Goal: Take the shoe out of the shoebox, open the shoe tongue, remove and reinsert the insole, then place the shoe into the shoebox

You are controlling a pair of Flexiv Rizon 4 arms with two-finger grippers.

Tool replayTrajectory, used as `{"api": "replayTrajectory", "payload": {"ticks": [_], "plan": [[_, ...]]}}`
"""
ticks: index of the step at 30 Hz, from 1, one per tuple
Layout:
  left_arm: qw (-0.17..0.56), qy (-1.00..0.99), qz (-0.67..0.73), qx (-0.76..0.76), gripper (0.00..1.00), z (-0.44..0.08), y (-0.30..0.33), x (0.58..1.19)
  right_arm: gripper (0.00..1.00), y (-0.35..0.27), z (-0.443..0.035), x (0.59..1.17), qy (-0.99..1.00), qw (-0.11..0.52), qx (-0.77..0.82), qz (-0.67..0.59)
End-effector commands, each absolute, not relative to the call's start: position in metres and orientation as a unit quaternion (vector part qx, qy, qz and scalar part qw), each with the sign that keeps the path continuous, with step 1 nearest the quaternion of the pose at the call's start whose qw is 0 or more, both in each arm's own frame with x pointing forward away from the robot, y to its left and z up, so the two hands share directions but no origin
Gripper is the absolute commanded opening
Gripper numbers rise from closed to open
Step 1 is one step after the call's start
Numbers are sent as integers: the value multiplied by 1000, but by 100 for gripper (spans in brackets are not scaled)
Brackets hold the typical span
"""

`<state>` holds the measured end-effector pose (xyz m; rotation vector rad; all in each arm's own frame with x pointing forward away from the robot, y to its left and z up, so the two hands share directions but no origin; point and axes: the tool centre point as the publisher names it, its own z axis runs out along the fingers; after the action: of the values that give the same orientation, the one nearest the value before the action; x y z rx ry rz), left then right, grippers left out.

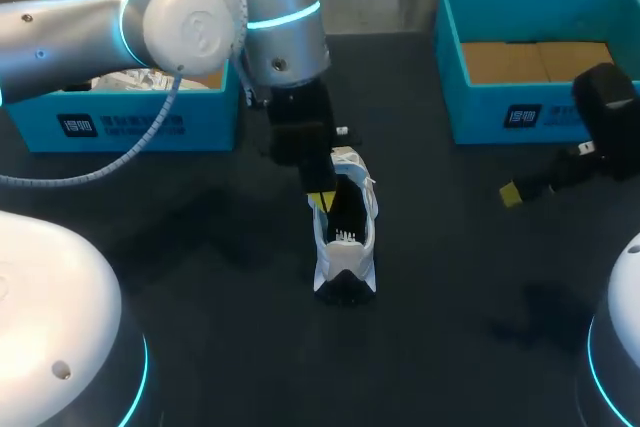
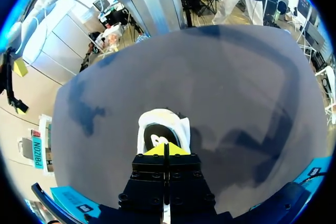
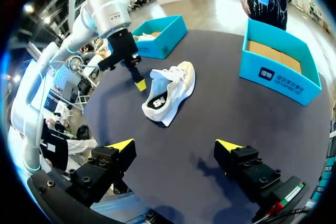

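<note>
Centrally, the shoe (image 1: pixel 345 265) sits, seemingly upright, on the dark table (image 1: pixel 450 297).

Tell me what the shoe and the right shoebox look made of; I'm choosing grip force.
Shoe: seemingly soft white fabric, matte with no shine; its dark end is perhaps rubber. Right shoebox: likely cardboard, going by the brown flaps inside, with a smooth teal outside.

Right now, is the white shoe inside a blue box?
No, the white shoe stands on the dark table, between the left blue box and the right blue box.
</note>
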<state>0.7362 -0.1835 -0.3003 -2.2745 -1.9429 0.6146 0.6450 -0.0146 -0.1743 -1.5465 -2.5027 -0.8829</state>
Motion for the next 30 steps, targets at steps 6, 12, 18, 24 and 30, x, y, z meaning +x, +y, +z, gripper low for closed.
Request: {"api": "replayTrajectory", "payload": {"ticks": [6, 12, 18, 24, 30], "plan": [[34, -647, 169, -743, 0, -328, -203, 737, 100, -15, -175, 644, -814, 34, -504, -287], [28, -659, 140, -738, 0, -345, -207, 749, 100, -15, -175, 644, -814, 34, -504, -287], [32, -668, 127, -733, 0, -359, -206, 754, 100, -15, -175, 644, -814, 34, -504, -287], [18, -681, 110, -724, 0, -372, -204, 754, 100, -15, -175, 644, -814, 34, -504, -287], [5, -690, 102, -717, 0, -387, -207, 753, 100, -15, -175, 644, -814, 34, -504, -287]]}}
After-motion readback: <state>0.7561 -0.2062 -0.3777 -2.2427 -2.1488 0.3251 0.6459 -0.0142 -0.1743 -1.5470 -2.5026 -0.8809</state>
